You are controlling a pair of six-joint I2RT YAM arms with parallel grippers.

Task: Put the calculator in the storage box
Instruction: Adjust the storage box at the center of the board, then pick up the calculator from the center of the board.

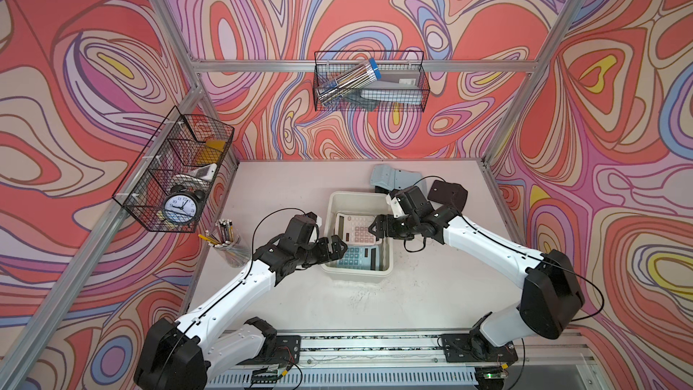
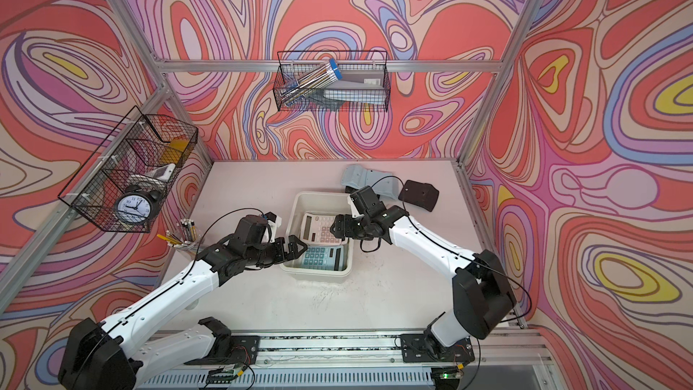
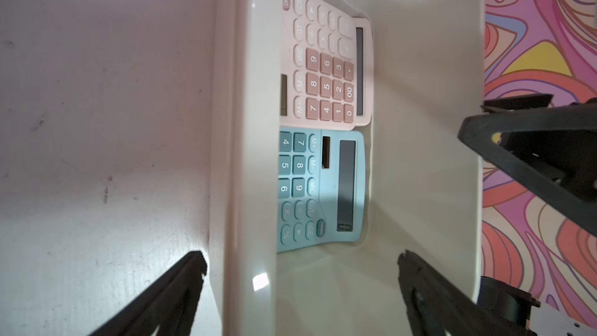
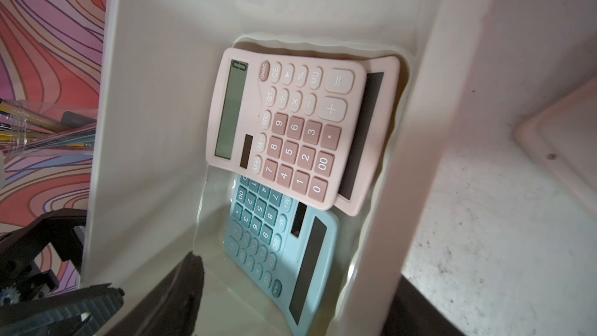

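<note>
The cream-white storage box stands mid-table. Inside lie a pink calculator on top of a second pink one, and a blue calculator nearer the front. My left gripper is open and straddles the box's left wall without touching it. My right gripper is open across the right wall, one finger inside the box. Neither holds a calculator.
Behind the box lie a grey device and a black flat piece. A clear cup of pencils stands left of the left arm. Black wire baskets hang on the left wall and back wall.
</note>
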